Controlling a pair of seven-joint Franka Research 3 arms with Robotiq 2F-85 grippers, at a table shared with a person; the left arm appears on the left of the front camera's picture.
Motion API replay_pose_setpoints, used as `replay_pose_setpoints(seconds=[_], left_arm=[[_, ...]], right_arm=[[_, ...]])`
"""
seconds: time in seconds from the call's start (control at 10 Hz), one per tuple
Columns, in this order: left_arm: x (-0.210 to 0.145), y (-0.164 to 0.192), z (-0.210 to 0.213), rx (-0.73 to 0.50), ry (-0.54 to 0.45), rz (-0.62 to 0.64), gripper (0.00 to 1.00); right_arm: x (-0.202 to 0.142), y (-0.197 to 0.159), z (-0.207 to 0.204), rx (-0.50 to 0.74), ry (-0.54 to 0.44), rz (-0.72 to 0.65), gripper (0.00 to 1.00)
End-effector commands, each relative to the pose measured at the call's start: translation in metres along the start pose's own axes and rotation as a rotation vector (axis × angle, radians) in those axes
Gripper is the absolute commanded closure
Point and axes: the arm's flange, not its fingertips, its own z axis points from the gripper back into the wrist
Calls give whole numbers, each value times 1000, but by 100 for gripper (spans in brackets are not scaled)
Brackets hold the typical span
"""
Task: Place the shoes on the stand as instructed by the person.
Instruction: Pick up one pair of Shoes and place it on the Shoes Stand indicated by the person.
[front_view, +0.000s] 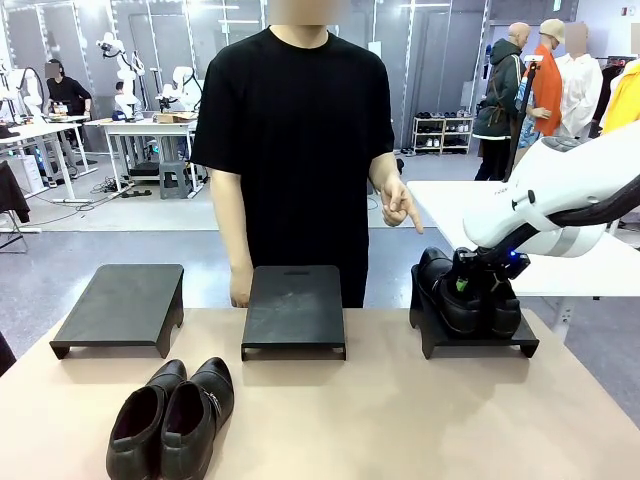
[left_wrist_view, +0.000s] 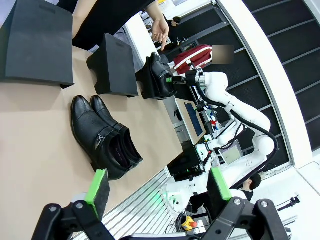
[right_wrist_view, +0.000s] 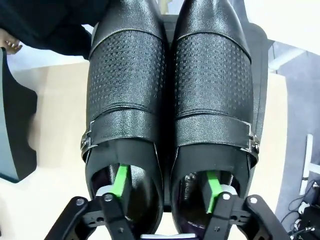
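Black textured leather, the buckled pair of shoes sits side by side on the right-hand stand. My right gripper has one green pad down inside each shoe. Its jaws are partly spread and stand off the two inner walls between them, pinching nothing. My right arm reaches over that stand, wrist bent down. The person's hand points down behind the stand. Well left of it, the second pair lies on the table. My left gripper hangs wide open and empty.
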Motion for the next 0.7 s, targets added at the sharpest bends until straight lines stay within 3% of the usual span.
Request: replay_pose_setpoints(seconds=[0.0,0.1,0.3,0.4,0.6], left_arm=[[1,0,2,-18,-5,-10,0],[1,0,2,-18,-5,-10,0],[1,0,2,-18,-5,-10,0],[1,0,2,-18,-5,-10,0],[1,0,2,-18,-5,-10,0]], right_arm=[[2,-5,-1,17,-4,8,0],[2,-5,-2,16,-4,5,5],[4,-6,15,-17,-47,13,0],[0,0,0,0,-1,-1,0],[0,0,0,0,-1,-1,0]])
